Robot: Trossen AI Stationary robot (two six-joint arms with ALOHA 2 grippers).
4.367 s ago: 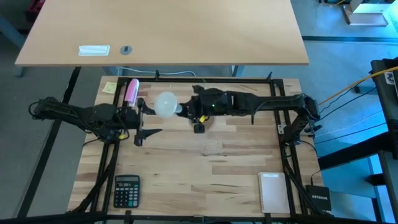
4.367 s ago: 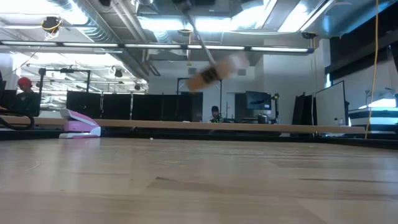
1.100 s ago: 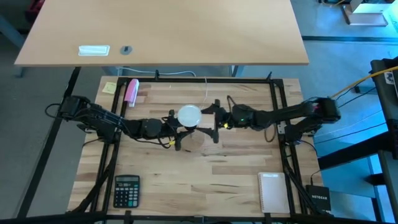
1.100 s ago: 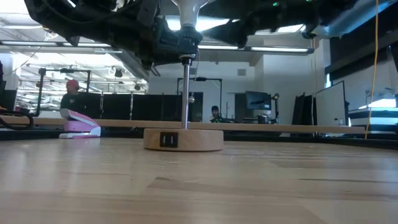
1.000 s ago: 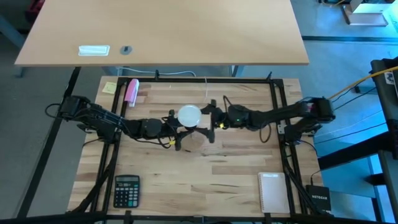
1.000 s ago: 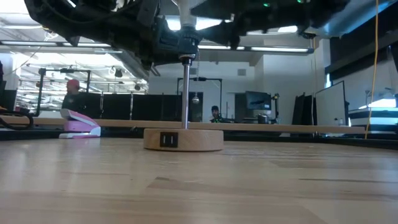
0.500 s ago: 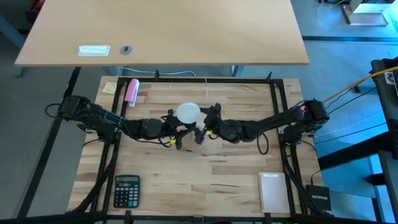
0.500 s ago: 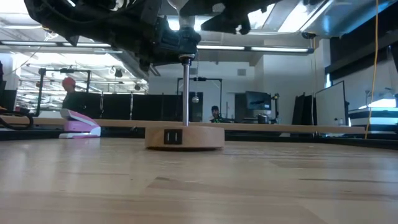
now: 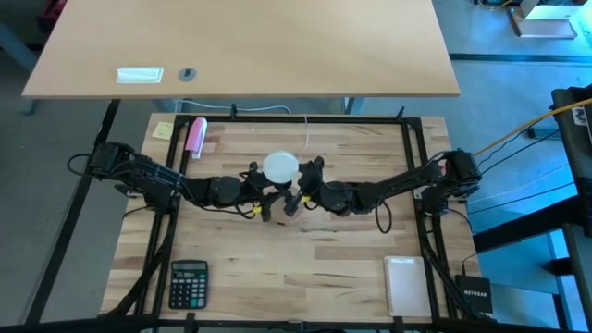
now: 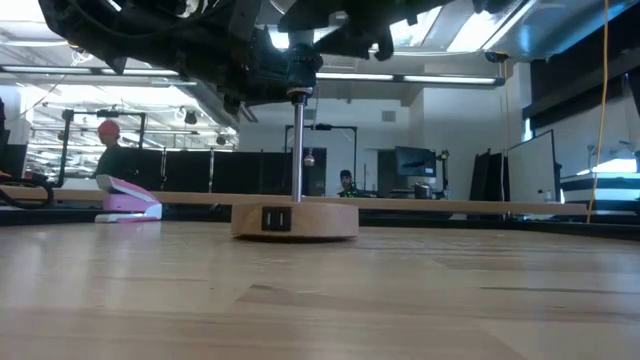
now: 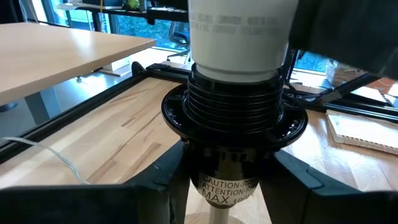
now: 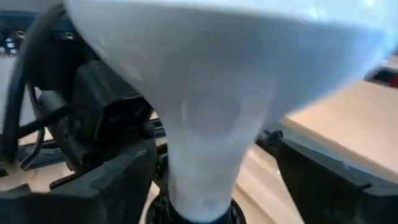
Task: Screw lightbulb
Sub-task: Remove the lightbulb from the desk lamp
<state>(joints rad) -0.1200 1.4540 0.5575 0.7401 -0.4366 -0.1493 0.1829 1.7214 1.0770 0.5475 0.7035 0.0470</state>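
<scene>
The table (image 9: 351, 268) carries a lamp whose round wooden base (image 10: 295, 221) sits near its middle, with a thin pole (image 10: 299, 150) rising to a black socket (image 11: 233, 134). The left gripper (image 9: 268, 197) comes in from the left, its fingers spread to either side of the socket neck; whether they press it I cannot tell. The right gripper (image 12: 208, 180) comes in from the right, fingers wide apart around the bulb's neck and not visibly touching it. The bulb (image 9: 280, 168) stands upright with its threaded base seated in the socket, so insertion looks done. What likely remains is final tightening or letting go. A second ago the right gripper sat farther right of the bulb. It has since moved in beside and under the globe, while the left arm has held its place.
</scene>
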